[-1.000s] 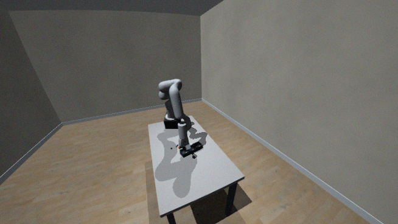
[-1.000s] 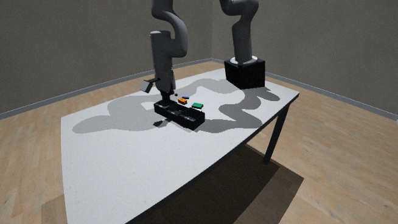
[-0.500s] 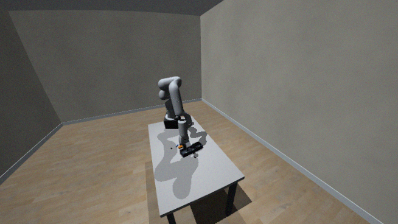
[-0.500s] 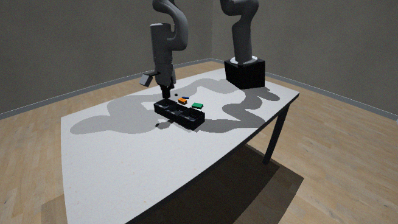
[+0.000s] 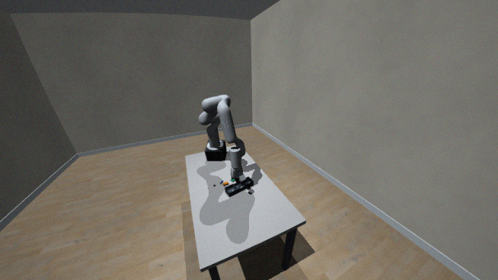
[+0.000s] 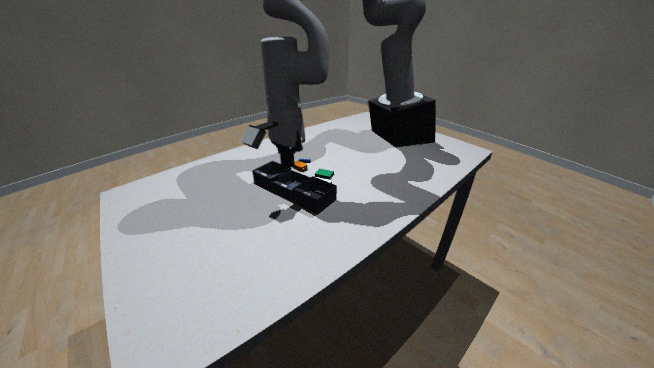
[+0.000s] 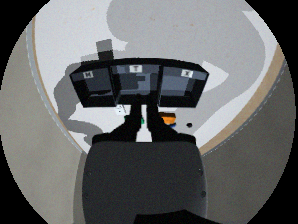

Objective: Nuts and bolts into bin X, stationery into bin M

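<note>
A black row of bins stands mid-table and also shows in the wrist view. Its marks read M, T and X. My gripper hangs just over the row's far edge, near its left half, pointing down. Its fingers stand almost together and I make out nothing between them. An orange thing, a small blue thing and a green flat thing lie on the table behind the bins, right of the gripper.
A small grey block lies on the table on the bins' other side, in shadow. A tiny dark thing lies left of the orange one. The arm's black base stands at the table's far end.
</note>
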Robot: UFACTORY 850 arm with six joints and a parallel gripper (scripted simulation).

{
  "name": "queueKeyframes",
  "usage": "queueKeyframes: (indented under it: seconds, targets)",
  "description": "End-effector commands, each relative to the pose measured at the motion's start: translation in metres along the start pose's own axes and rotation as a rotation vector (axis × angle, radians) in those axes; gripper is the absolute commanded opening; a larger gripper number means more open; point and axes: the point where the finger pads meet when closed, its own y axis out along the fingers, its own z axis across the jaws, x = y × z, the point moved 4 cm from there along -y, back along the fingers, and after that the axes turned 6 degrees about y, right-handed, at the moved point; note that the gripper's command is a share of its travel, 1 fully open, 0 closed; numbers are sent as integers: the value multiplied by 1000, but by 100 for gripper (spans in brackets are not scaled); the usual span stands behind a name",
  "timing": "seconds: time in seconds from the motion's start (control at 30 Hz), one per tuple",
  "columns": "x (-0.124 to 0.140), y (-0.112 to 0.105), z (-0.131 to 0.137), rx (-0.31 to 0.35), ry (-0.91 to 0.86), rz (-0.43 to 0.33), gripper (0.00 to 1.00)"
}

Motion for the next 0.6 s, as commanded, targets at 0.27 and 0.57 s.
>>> queueKeyframes:
  seconds: [0.27,0.57]
  targets:
    - [0,5,-18,7,0,6,7]
    - [0,23,-18,7,0,6,7]
